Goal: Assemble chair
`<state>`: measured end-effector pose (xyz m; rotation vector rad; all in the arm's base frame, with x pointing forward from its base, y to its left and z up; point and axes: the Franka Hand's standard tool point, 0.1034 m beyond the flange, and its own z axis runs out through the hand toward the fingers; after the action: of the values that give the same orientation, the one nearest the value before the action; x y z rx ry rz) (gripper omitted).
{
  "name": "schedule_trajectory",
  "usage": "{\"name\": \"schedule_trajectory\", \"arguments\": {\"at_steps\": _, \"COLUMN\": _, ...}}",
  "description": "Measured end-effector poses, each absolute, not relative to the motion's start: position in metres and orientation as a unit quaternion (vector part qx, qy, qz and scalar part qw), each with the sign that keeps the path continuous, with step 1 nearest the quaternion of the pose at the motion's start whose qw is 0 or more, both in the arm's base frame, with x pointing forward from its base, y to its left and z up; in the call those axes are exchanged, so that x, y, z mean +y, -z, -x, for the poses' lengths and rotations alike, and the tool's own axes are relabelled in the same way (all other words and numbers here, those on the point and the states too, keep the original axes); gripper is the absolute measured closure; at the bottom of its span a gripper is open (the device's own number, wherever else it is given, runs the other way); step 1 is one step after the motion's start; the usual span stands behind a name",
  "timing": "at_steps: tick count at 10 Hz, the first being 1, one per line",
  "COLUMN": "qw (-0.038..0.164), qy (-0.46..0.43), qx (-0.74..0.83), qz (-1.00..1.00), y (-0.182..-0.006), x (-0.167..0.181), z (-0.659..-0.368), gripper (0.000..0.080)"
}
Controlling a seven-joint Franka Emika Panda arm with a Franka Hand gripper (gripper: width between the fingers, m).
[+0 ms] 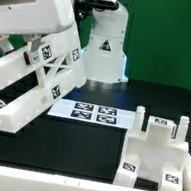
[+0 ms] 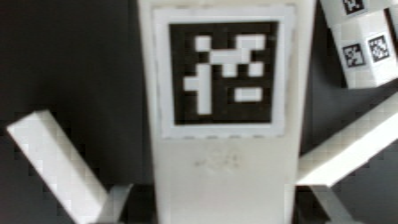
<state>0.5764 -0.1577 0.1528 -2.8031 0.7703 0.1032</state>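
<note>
Jaws are closed on a long white chair bar (image 1: 37, 98), so you have it gripped between both fingers (image 2: 54, 165). In the wrist view you see the bar running straight between them, its large black-and-white tag (image 2: 217, 75) facing the camera. In the exterior view your bar hangs tilted under the arm, its lower end seen with the counter (image 1: 80, 172) behind it, toward the exterior view's left. You cannot tell whether that end touches the surface. The rest of the chair, a blocky white assembly (image 1: 160, 151) with small tags, stands on the counter at the exterior view's right, well apart from the bar. Between the two lies the marker board (image 1: 93, 111), flat on the counter.
</note>
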Motion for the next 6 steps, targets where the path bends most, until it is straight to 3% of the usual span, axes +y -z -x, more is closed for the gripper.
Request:
{"name": "schedule_trajectory", "arguments": {"at_steps": 1, "qw": 0.105, "qy": -0.008, "qx": 0.265, "qz": 0.959, "y": -0.152, "x": -0.158, "z": -0.577, "gripper": 0.0512}}
{"name": "schedule_trajectory", "arguments": {"at_steps": 4, "qw": 0.104, "qy": -0.032, "qx": 0.257, "qz": 0.96, "y": -0.143, "x": -0.153, "z": -0.57, "gripper": 0.0512}}
{"name": "schedule_trajectory", "arguments": {"at_steps": 5, "qw": 0.095, "qy": -0.047, "qx": 0.254, "qz": 0.961, "y": -0.142, "x": -0.151, "z": -0.568, "gripper": 0.0512}}
{"name": "schedule_trajectory", "arguments": {"at_steps": 6, "qw": 0.074, "qy": -0.06, "qx": 0.243, "qz": 0.965, "y": -0.141, "x": -0.145, "z": -0.567, "gripper": 0.0512}}
